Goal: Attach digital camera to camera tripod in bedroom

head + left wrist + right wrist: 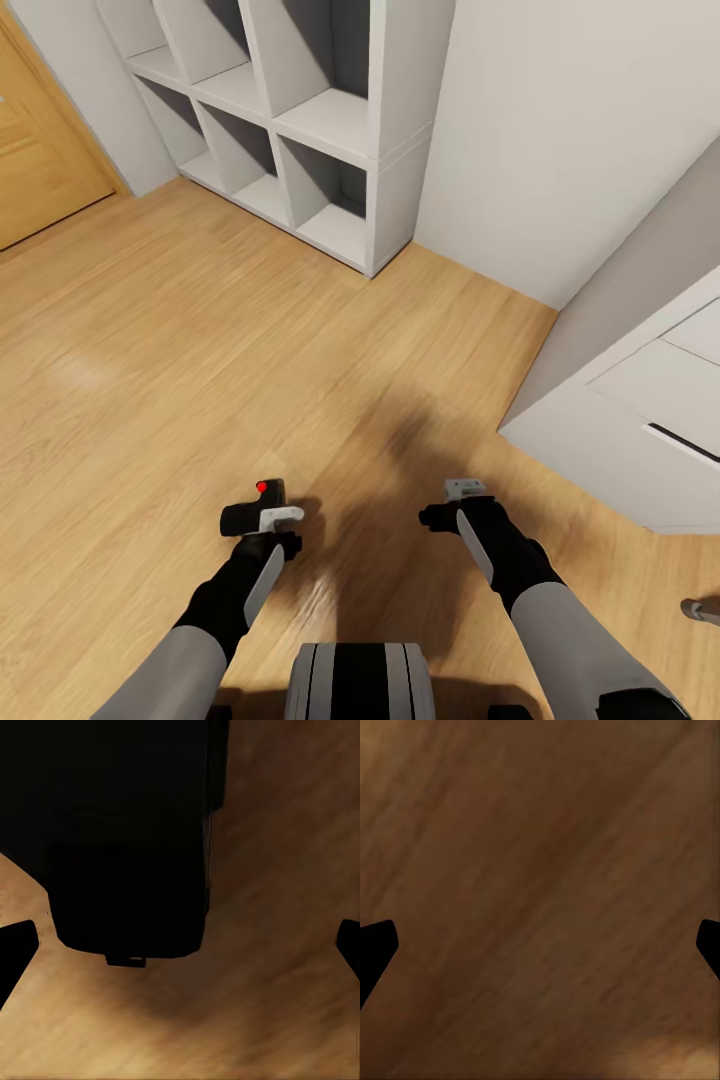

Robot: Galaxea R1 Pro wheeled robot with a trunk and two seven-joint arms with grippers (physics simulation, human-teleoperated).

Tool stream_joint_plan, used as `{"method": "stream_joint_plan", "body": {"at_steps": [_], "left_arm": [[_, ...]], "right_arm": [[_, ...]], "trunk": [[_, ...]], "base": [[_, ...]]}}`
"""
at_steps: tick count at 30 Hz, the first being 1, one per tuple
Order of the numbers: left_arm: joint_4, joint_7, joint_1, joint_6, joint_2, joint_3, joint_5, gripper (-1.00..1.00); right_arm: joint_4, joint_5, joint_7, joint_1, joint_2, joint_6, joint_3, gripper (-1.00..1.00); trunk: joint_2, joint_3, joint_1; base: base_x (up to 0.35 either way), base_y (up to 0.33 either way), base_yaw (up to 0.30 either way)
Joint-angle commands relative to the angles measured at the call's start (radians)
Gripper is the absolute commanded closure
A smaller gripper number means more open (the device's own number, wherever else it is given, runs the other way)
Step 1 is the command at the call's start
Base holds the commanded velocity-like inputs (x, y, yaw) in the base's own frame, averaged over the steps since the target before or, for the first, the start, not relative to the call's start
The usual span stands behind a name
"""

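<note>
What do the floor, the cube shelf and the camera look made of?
Floor: light wood planks, soft sheen, visible grain. Cube shelf: white painted board or laminate, matte, no grain; cannot tell which. Digital camera at the left gripper: matte black, likely plastic, red button on top.

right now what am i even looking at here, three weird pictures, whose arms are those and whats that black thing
These are computer-rendered pictures from a robot with two arms. The big picture is taken from its head, looking down over both arms at a wooden floor. A white cube shelf stands against the wall, a wooden door is at the far left, and a white cabinet sits to the right.

The other two pictures come from small cameras near each arm's pincer, looking along its two fingers.

The left pincer carries a small black camera with a red button on top; in the left wrist picture it is the large dark block between the dark fingertips. The right pincer looks empty, with only floor in front of its fingertips.
</note>
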Motion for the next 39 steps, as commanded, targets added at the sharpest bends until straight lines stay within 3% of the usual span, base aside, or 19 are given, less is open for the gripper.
{"method": "stream_joint_plan", "body": {"at_steps": [1, 13, 39], "left_arm": [[-0.001, 0.010, 0.000, 0.002, 0.001, -0.003, 0.011, -1.00], [-0.001, 0.011, 0.000, -0.001, 0.020, 0.002, 0.015, -1.00], [-0.001, 0.011, 0.000, -0.001, 0.021, 0.001, 0.018, -1.00]], "right_arm": [[-0.001, -0.004, -0.004, 0.000, 0.000, 0.005, 0.002, -1.00], [-0.001, -0.004, -0.003, 0.000, 0.000, 0.004, 0.001, -1.00], [0.000, -0.006, -0.005, 0.000, 0.000, -0.003, 0.002, -1.00]], "trunk": [[0.000, -0.001, 0.000], [0.000, -0.001, 0.000], [0.000, -0.001, 0.000]], "base": [[0.000, 0.000, 0.000], [0.000, 0.000, 0.000], [0.043, 0.000, 0.000]]}}
